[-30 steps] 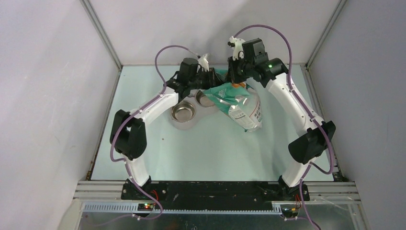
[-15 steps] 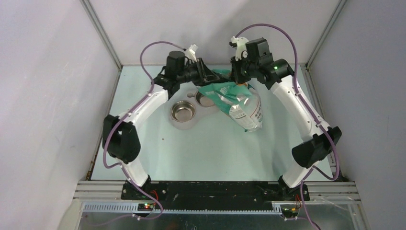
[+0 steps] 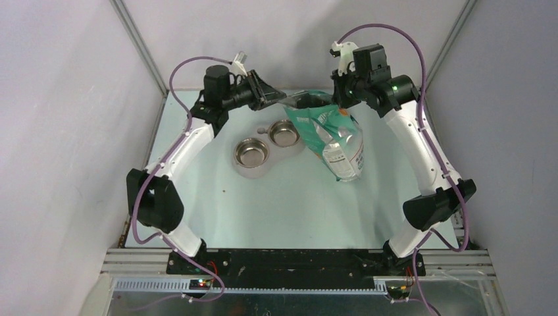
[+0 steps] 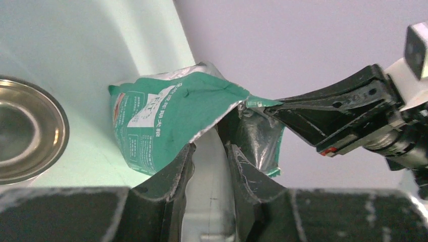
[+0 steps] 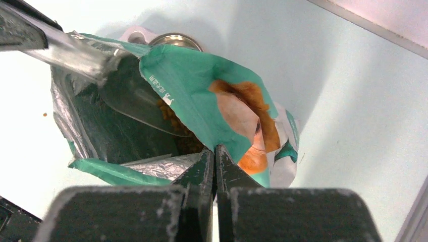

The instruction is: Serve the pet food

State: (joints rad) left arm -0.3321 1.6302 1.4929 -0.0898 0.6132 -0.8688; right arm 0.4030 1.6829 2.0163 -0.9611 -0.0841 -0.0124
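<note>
The teal and white bag [image 3: 339,141] stands at the back of the table with its mouth held open. My right gripper [image 3: 341,105] is shut on the bag's rim, and in the right wrist view its jaws [image 5: 214,150] pinch the teal edge. My left gripper [image 3: 279,99] is shut on the handle of the clear scoop [image 4: 209,166], whose bowl [image 5: 131,98] reaches down inside the bag. The pet food [image 5: 167,114], brown kibble, shows inside the bag at the scoop's lip. How much lies in the scoop is hidden.
A double steel bowl stand sits left of the bag, with a near bowl [image 3: 252,153] and a far bowl [image 3: 284,133], both bare inside. One kibble piece [image 5: 44,114] lies on the table. The enclosure's back wall stands close behind both grippers.
The left arm has swung left and back with the scoop. The right gripper has pulled the bag's mouth right and up, so the bag stands more upright and uncovers the far bowl.
</note>
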